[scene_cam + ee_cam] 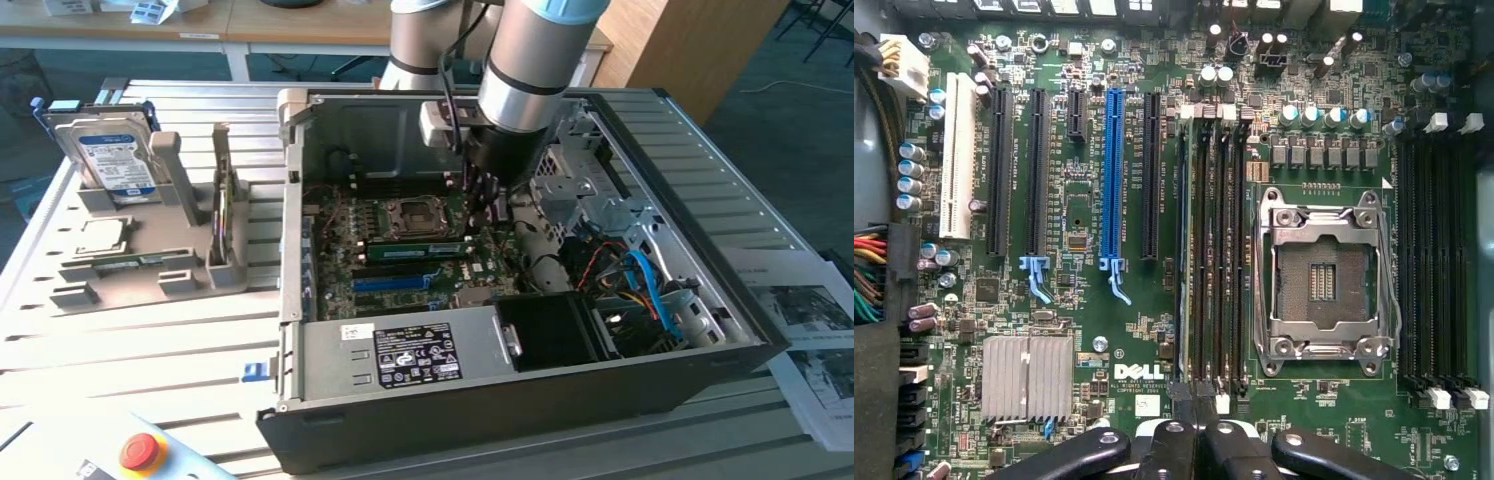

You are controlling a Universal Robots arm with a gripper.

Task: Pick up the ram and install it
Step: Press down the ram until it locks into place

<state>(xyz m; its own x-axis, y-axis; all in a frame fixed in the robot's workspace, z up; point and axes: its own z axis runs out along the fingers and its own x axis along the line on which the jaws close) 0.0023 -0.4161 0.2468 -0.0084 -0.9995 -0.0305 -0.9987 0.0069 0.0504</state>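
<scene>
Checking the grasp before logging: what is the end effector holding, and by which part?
Nothing: the end effector is shut over the memory slots, with nothing clearly seen between its fingertips.

Green ram stick, on edge, in motherboard slot.

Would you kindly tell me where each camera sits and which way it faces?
Exterior view: off the arm, above and in front of the table, looking down into the open computer case; the arm and gripper reach inside.
Wrist view: on the wrist, facing straight down at the motherboard; the shut gripper shows at the frame edge.
Shared: the empty CPU socket, the memory slots and the gripper.
</scene>
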